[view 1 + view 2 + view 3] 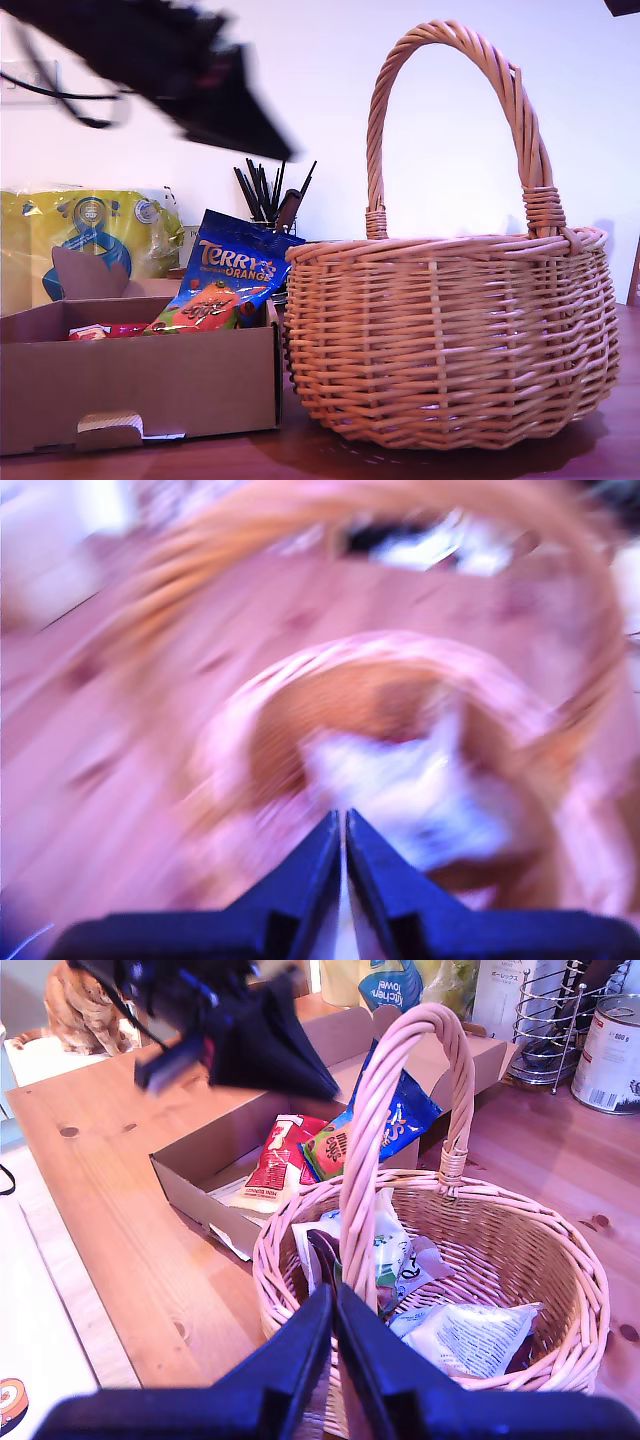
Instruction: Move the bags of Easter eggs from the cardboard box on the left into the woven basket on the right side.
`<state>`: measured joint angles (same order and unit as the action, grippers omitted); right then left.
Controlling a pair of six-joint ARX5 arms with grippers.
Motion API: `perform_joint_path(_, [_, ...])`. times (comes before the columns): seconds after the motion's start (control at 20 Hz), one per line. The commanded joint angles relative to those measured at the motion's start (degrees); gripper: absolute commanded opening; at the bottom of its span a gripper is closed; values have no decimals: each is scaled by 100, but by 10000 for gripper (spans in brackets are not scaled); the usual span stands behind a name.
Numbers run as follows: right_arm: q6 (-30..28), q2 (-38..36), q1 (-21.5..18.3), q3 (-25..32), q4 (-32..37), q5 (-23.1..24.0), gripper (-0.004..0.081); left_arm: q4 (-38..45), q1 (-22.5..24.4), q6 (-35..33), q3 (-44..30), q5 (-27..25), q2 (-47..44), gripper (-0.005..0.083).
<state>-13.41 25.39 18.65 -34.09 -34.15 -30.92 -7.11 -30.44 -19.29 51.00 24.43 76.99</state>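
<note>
Hovering over the basket (450,340) with my second gripper (333,1300), jaws pressed together and nothing seen between them. Looking down on the same basket through heavy blur with my first gripper (345,825), jaws likewise together and empty as far as can be told.

Already in the basket: a white bag (470,1335) and a pale green bag (385,1250), lying loose on the bottom. Left in the box (150,390), just beside the basket at the exterior view's left: a blue bag (225,280) propped against the wall nearest the basket, and a red bag (275,1160) lying flat beside it. Judged roughly halfway through.

Above the box, smeared by blur and probably travelling fast: a dark arm (190,70); cannot tell from the wrist views alone which one.

Risks from here:
- Clipping the handle (375,1110) on a quick sweep between box and basket, and so tipping or shoving the basket across the worktop (120,1190).
- Catching a box flap on the way down and dragging the box.
- Pinching only a crinkly corner of the blue bag, then losing it short of the rim.
- Crowding two arms over the basket at once.
</note>
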Motion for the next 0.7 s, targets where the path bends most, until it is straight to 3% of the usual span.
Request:
perform_joint_path(0.0, [4,22,9,-44,37,-2,-12,-284,352,-264,-42,-15,68,-24])
perform_joint_path(0.15, [4,22,9,-44,46,-2,-12,-446,979,-420,-42,4,153,-24])
perform_joint_path(0.3, [4,28,9,-44,46,-2,-12,-330,1279,-713,-42,153,262,-20])
perform_joint_path(0.35, [4,33,9,-46,50,-4,-12,-181,1316,-824,-42,221,308,19])
perform_joint_path(0.4, [4,33,9,-46,52,-4,-12,0,1318,-846,-42,216,330,112])
perform_joint_path(0.5, [4,33,9,-46,52,-4,-12,549,1318,-876,-42,210,413,474])
perform_joint_path(0.55, [4,33,9,-44,48,-4,-12,743,1316,-979,-39,210,448,589])
perform_joint_path(0.65, [4,48,9,-46,52,-4,-12,977,1318,-1126,-26,317,581,603])
